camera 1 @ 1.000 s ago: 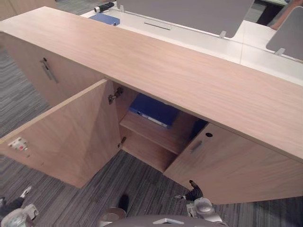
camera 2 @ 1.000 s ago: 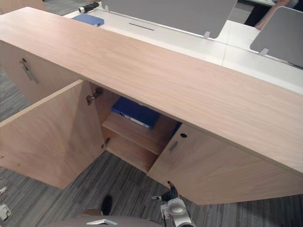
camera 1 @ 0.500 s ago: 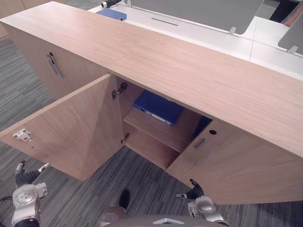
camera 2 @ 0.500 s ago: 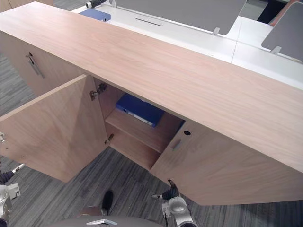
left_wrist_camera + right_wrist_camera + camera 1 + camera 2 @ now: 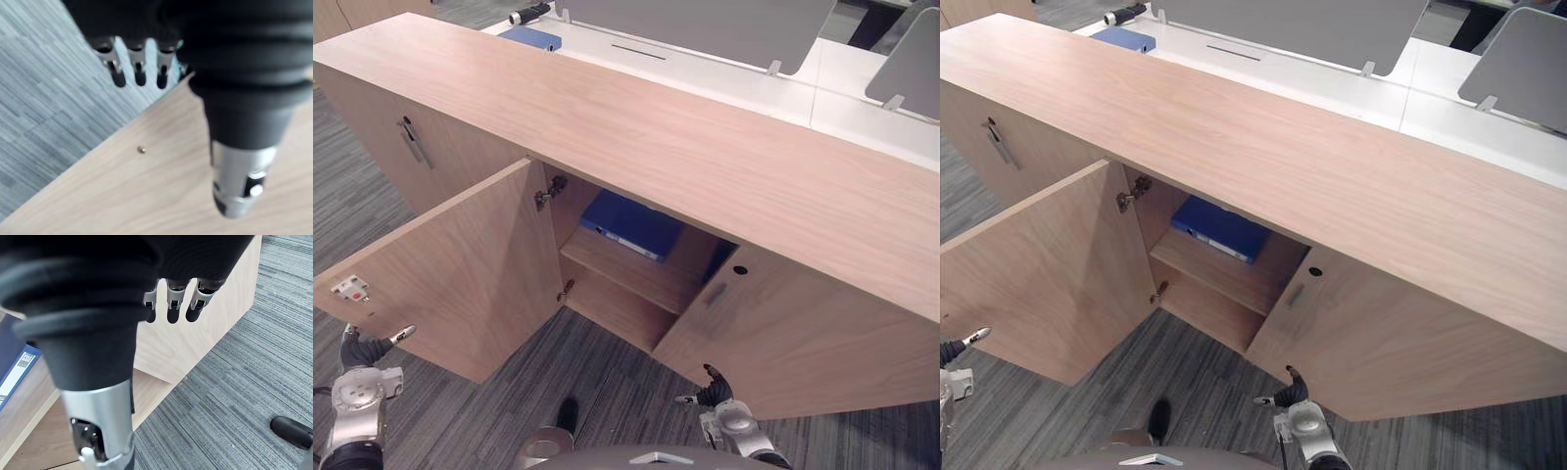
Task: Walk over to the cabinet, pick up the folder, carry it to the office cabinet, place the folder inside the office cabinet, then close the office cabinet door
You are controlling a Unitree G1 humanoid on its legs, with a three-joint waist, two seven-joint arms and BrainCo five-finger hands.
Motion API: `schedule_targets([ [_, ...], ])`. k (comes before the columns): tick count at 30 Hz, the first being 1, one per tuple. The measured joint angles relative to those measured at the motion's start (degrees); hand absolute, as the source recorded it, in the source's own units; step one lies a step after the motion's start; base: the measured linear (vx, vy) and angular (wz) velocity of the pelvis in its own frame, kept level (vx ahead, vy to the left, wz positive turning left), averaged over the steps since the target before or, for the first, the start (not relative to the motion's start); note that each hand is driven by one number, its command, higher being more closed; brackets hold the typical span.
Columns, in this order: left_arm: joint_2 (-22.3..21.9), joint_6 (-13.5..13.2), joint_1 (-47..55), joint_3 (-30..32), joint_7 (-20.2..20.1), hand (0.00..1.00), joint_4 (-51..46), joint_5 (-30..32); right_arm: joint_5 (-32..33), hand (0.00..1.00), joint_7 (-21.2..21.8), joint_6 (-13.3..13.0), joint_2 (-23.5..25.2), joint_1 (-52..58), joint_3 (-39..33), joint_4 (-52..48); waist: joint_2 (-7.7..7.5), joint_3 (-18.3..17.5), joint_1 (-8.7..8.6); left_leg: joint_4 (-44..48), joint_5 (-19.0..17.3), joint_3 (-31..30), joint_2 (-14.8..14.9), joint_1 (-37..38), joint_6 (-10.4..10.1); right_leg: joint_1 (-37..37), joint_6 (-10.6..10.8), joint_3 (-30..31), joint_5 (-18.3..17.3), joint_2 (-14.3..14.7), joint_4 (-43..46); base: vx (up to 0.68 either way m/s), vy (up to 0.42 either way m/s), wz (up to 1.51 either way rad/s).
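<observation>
Grey striped carpet (image 5: 607, 387), white desk (image 5: 690, 73), grey divider panels (image 5: 705, 20)

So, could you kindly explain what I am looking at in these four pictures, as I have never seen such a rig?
This is a humanoid robot standing before a long, low light-wood cabinet. The two wide pictures come from the two eyes of its head camera, looking down on one scene. The two close ones come from cameras on its wrists, looking along each hand. The cabinet's left wooden door stands wide open over the grey striped carpet, and a flat blue folder lies on the upper wooden shelf inside. The left hand hangs near that door's outer edge, the right hand low before the right-hand door; both have straight fingers and hold nothing. A second blue folder lies on the white desk behind.
</observation>
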Motion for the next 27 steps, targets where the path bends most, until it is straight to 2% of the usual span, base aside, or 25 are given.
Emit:
schedule_targets([
  [5,0.3,0.0,-0.2,-0.5,-0.8,0.00,-1.0,0.0,0.0,0.00,0.1,0.0,0.0,0.9,0.0,-0.1,-0.21,0.1,-0.42,0.0,0.9,0.1,-0.3,-0.8,-0.2,-0.2,0.5,-0.1,-2.2,-0.1,-1.5,-0.11,-0.025,0.04],
  [11,0.3,0.0,-0.2,-0.7,-0.7,0.00,-1.5,0.0,-0.1,0.00,0.1,0.0,0.1,1.3,-0.2,-0.2,-0.72,-0.2,-0.11,0.0,0.8,0.8,-0.7,-1.3,-0.1,-0.8,0.5,0.4,-2.2,-0.6,-1.7,0.02,-0.010,-0.02],
  [12,0.3,0.0,-0.2,-0.9,-0.7,0.00,-1.5,0.0,-0.1,0.00,0.2,0.0,0.1,1.1,-0.3,-0.2,-0.96,-0.3,0.22,0.0,0.8,1.1,-1.0,-1.3,0.0,-0.8,1.3,0.4,-1.7,-0.9,-1.6,0.08,-0.005,-0.03],
  [14,0.3,0.0,0.1,-1.6,-0.7,0.00,-1.5,0.0,-0.1,0.00,0.2,0.0,0.0,0.9,-0.6,-0.2,-1.52,-0.7,0.79,0.0,0.8,1.4,-1.4,-1.2,0.2,-0.7,1.4,0.6,-1.6,-1.1,-1.4,0.09,-0.017,-0.03],
  [22,0.1,0.5,1.8,-4.5,-0.7,0.00,-0.8,-0.1,-0.1,0.00,1.3,0.0,0.0,-0.8,-0.5,-0.1,-1.06,-0.4,0.95,0.0,0.7,2.4,-1.1,-0.2,0.7,-0.6,1.7,2.1,-0.7,-1.2,-0.4,0.01,-0.025,-0.06],
  [27,-2.9,0.5,3.9,-7.4,-0.8,0.00,-0.6,-0.1,-0.1,0.00,1.3,0.1,0.1,-0.5,-0.5,-0.1,-0.01,-0.4,0.73,0.0,0.3,3.4,-0.8,0.0,0.3,-1.6,1.6,3.5,-0.8,-1.3,0.0,-0.13,0.002,-0.15],
])
